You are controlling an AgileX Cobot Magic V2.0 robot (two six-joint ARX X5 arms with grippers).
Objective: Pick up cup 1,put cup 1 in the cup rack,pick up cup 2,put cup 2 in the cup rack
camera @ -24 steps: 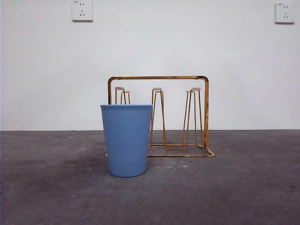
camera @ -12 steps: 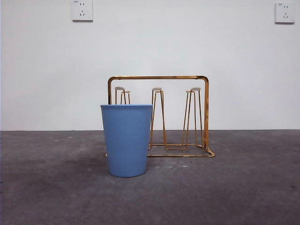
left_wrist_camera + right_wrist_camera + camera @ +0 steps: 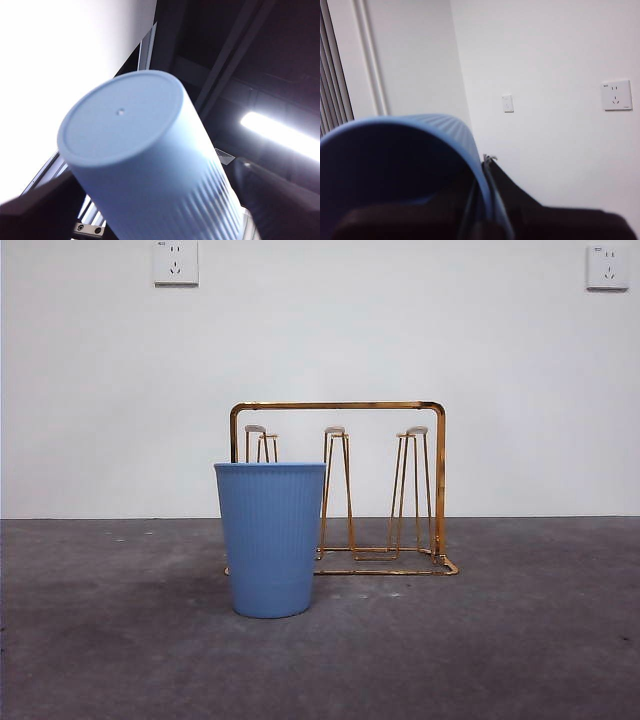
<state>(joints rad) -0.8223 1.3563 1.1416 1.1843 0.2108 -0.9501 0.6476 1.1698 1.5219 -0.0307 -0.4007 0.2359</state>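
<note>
Blue cup (image 3: 142, 150) about to be grasped by upturned left end effector (image 3: 152, 210) — right one (image 3: 482, 200) pinches same cup (image 3: 420, 124).

The cup at my left gripper looks like matt pale-blue plastic, smooth on its base, finely ribbed down the wall. The cup rack (image 3: 340, 406) is glossy gold metal wire. The table (image 3: 520, 640) looks rough, dull grey.

Front view: one blue cup (image 3: 271, 540) at lower centre, one cup rack (image 3: 340, 406) at centre showing three pale peg tips, and two wall sockets (image 3: 176, 261) in the upper corners. Each wrist view shows the same cup: a pale blue, ribbed cup (image 3: 420, 122).
</note>
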